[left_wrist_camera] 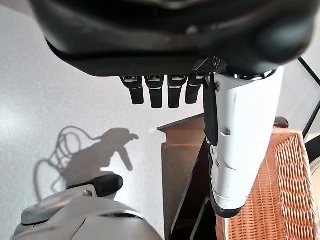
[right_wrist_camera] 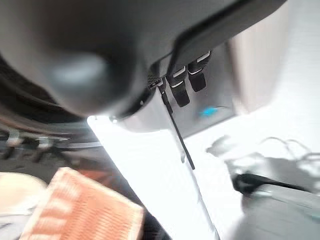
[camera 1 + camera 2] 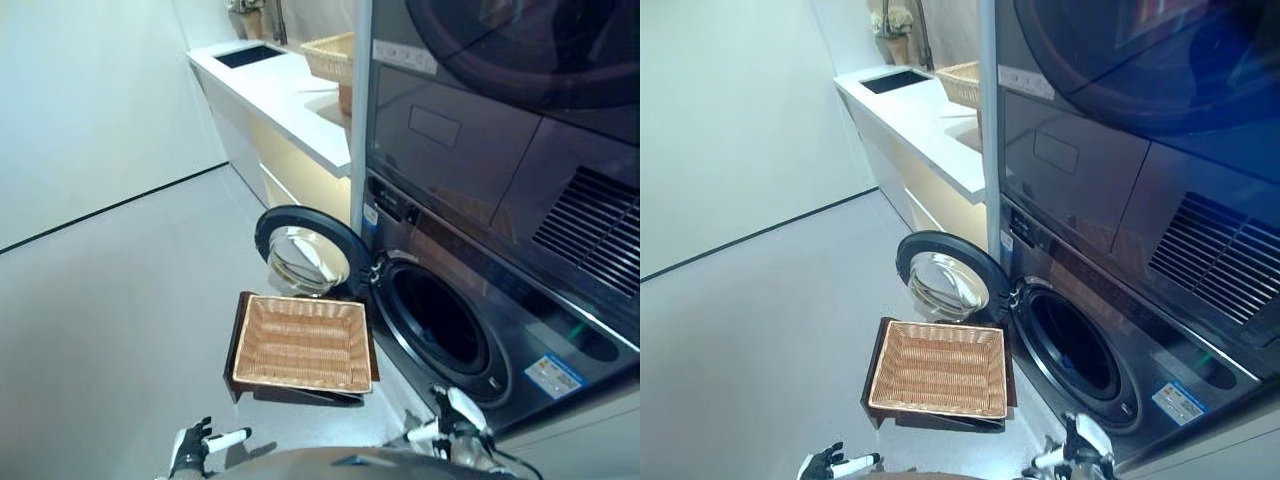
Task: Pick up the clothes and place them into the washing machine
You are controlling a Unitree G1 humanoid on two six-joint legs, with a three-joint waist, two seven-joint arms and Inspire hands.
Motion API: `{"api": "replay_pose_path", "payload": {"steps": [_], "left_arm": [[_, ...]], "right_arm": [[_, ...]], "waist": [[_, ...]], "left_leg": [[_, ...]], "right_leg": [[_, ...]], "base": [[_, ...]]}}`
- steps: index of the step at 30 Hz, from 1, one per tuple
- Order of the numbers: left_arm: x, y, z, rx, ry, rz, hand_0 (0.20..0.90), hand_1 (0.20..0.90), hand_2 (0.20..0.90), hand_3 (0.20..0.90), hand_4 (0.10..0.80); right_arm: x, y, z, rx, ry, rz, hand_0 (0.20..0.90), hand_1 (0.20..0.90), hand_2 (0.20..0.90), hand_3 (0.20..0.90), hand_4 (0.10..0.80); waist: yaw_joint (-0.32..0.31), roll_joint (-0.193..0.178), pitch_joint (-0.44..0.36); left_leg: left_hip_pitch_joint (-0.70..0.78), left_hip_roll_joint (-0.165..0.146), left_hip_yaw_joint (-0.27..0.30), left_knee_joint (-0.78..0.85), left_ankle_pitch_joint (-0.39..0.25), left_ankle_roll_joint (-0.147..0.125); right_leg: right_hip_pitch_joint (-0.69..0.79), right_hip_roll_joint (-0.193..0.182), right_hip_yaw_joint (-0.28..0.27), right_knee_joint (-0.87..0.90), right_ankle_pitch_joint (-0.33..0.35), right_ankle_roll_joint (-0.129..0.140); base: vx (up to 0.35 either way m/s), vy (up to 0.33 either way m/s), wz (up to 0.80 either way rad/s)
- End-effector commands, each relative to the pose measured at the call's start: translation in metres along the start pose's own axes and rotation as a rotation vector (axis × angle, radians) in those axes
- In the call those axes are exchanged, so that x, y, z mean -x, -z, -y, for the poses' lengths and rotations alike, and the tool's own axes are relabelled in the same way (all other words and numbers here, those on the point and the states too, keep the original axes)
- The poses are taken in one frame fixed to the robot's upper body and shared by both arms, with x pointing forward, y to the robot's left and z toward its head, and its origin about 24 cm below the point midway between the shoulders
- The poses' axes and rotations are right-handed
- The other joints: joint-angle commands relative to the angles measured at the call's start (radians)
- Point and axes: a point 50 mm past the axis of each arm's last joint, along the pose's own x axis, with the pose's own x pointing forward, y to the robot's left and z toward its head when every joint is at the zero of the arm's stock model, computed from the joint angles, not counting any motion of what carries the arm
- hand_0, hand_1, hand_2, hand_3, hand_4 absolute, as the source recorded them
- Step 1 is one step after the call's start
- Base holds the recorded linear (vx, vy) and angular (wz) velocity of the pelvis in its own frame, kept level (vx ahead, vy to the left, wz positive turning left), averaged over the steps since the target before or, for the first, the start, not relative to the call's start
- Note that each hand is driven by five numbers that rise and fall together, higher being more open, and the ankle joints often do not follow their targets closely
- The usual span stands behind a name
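Note:
The shallow wicker basket (image 3: 303, 343) rests empty on the low dark brown box (image 3: 236, 345) beside the washing machine (image 3: 500, 340). The machine's round door (image 3: 305, 250) stands open and the drum (image 3: 440, 320) looks dark inside. My left hand (image 3: 195, 447) hangs low near the floor, in front of the basket, open and empty; its wrist view shows straight fingers (image 1: 155, 92) with the basket (image 1: 287, 190) past the thumb. My right hand (image 3: 455, 418) hangs low in front of the machine, open and empty, with its fingers (image 2: 181, 87) relaxed.
A second machine (image 3: 500, 100) is stacked above the washer. A white counter (image 3: 270, 95) with a dark sink and another wicker basket (image 3: 330, 55) runs along the far wall. Grey floor (image 3: 120, 300) lies to the left of the box.

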Motion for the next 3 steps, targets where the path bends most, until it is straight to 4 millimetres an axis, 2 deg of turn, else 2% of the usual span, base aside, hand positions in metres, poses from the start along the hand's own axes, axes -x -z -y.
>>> {"api": "replay_pose_path", "payload": {"steps": [1,3], "left_arm": [[-0.0088,-0.0305,-0.0137,-0.035,-0.029,0.082,0.9,0.9,0.9,0.9,0.8],[-0.0086,-0.0313,-0.0099,-0.034,-0.015,0.082,0.9,0.9,0.9,0.9,0.8]], "right_arm": [[-0.0032,-0.0114,0.0021,-0.048,-0.004,0.015,0.9,0.9,0.9,0.9,0.8],[-0.0012,-0.0039,-0.0024,-0.068,-0.023,-0.027,0.9,0.9,0.9,0.9,0.8]], "waist": [[-0.018,-0.049,0.025],[-0.027,-0.055,0.02]], "left_leg": [[0.023,-0.038,0.044,-0.031,0.035,-0.031],[0.029,-0.031,0.045,-0.031,0.035,-0.033]], "right_leg": [[0.13,-0.034,0.021,-0.143,0.086,0.036],[0.14,-0.028,0.016,-0.143,0.084,0.033]], "base": [[-0.002,-0.045,0.0],[0.002,-0.015,-0.02]]}}
